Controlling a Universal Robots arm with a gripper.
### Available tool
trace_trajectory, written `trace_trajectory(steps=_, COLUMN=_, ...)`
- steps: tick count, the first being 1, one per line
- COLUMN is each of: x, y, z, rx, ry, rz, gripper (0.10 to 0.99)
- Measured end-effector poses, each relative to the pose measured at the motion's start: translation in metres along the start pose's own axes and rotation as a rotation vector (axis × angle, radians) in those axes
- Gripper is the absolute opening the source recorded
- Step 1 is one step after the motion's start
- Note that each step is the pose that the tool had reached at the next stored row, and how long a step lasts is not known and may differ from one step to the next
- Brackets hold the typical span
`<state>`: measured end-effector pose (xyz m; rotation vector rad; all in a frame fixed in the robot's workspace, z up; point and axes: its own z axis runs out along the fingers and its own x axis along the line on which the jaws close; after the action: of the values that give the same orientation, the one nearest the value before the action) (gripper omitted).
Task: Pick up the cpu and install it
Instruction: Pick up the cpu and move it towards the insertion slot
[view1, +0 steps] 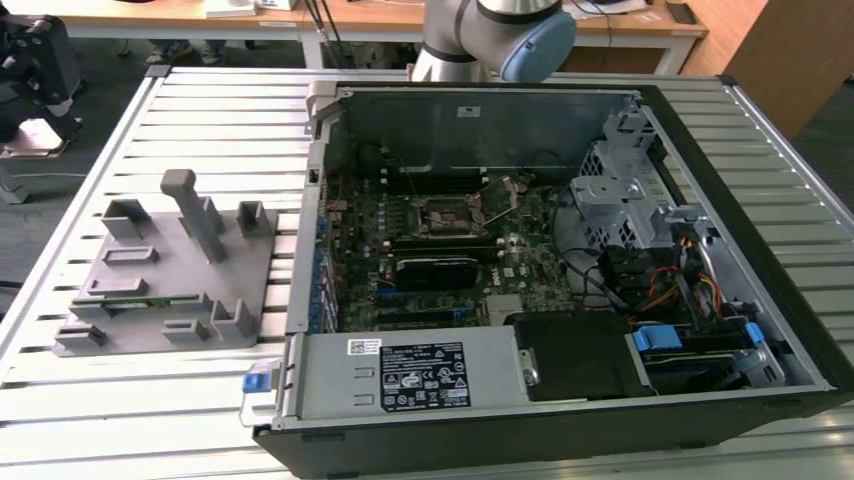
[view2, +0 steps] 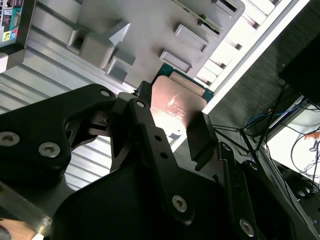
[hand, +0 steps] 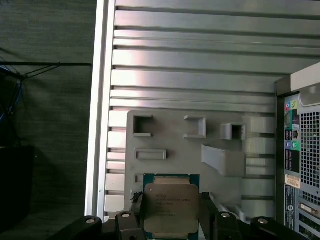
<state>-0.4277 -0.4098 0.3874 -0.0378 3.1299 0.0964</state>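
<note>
The cpu (hand: 171, 209), a flat square chip with a silver-grey metal top and a green rim, sits between the black fingers (hand: 207, 212) of my gripper (hand: 171, 216), which is shut on its two opposite edges. In the second wrist view the cpu (view2: 176, 106) shows its metal face, with the gripper (view2: 172, 122) around it, held above the grey fixture plate (view2: 150, 30). In the exterior view the black cpu socket (view1: 447, 215) lies on the motherboard inside the open computer case (view1: 747, 400), its wire lever (view1: 503, 195) swung up. The arm (view1: 497, 40) stands behind the case.
The grey fixture plate (view1: 174, 270) with upright posts and pockets lies on the slatted metal table (view1: 214, 110) at the exterior view's left of the case. The case holds a power supply (view1: 400, 372), a drive cage (view1: 621, 190) and cables. The table edge (hand: 97, 125) drops to dark floor.
</note>
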Motion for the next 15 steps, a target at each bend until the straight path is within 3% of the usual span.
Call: trace_trajectory(steps=15, x=-0.0042, y=-0.0001, z=0.0001, rx=0.0, ry=-0.0001, rz=0.0, gripper=0.525)
